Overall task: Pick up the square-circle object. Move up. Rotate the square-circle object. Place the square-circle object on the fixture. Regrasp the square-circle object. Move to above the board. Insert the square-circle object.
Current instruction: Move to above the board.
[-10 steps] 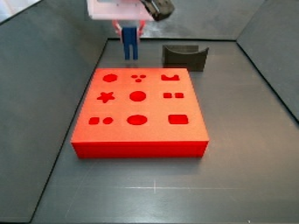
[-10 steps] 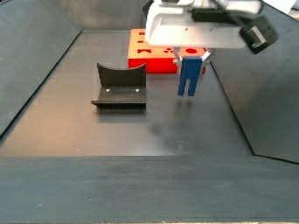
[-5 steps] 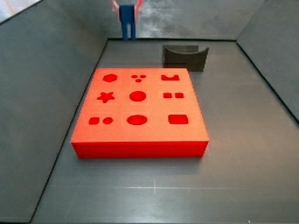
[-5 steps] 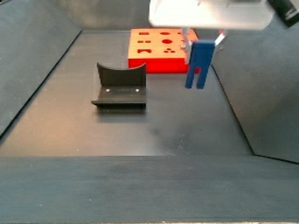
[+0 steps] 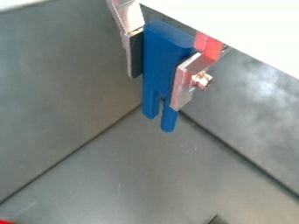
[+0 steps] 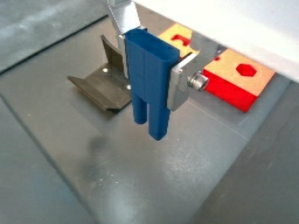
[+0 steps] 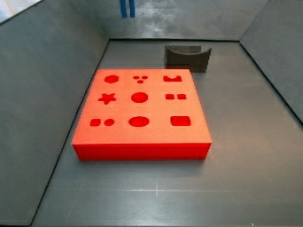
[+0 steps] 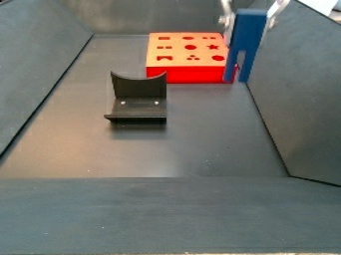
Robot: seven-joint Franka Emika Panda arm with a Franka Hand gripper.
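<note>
1. The tool [image 6: 152,72] is clenched on the small bright blue two-pronged peg [image 6: 149,83], prongs hanging down, lifted well above the floor.
2. The small dark grey notched fixture [image 8: 135,98] sits on the floor below, beside the large red-orange board [image 7: 140,112].
3. Judged step: lifting; rise slowly with the grip firm so the peg cannot slip.

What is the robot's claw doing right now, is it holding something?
Gripper: shut on the blue square-circle object, prongs pointing down, lifted high above the floor.
</note>
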